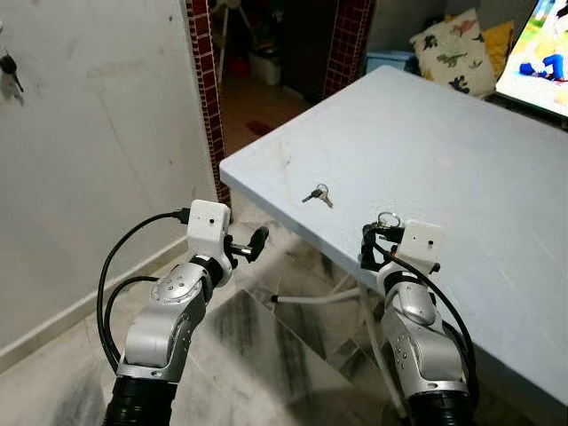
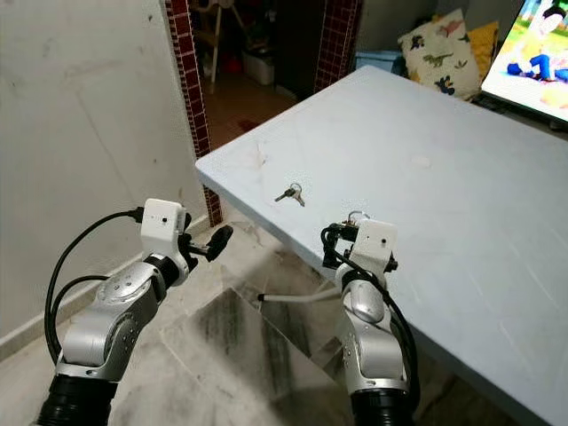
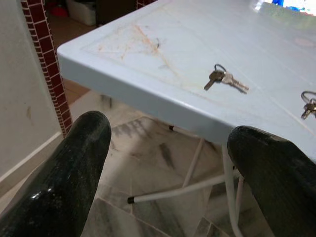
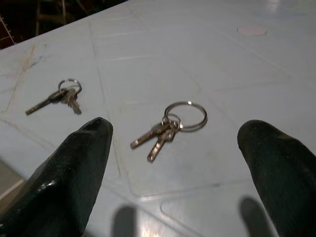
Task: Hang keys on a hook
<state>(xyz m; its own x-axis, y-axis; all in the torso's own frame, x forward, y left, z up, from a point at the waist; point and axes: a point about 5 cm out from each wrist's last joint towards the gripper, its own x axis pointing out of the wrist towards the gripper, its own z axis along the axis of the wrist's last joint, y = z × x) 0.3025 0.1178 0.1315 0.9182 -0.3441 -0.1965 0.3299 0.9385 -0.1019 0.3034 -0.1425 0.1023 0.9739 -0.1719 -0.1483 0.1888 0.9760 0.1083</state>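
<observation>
Two bunches of keys lie on the pale blue table (image 1: 461,169). A small bunch (image 1: 318,193) rests near the table's front corner. A second bunch on a large ring (image 4: 170,129) lies farther from the edge, directly in front of my right gripper (image 1: 380,236). That gripper is open, hovering low over the table edge with the ringed bunch beyond its spread fingers (image 4: 74,168), not touching them. My left gripper (image 1: 253,244) is open below and left of the table corner, over the floor. A dark key (image 1: 9,67) hangs on the white wall at far left.
A red-tiled pillar (image 1: 206,89) and a dark doorway stand behind the table corner. Cushions (image 1: 457,49) and a lit screen (image 1: 541,53) are at the back right. White table legs (image 1: 328,297) cross under the table above the marble floor (image 1: 266,364).
</observation>
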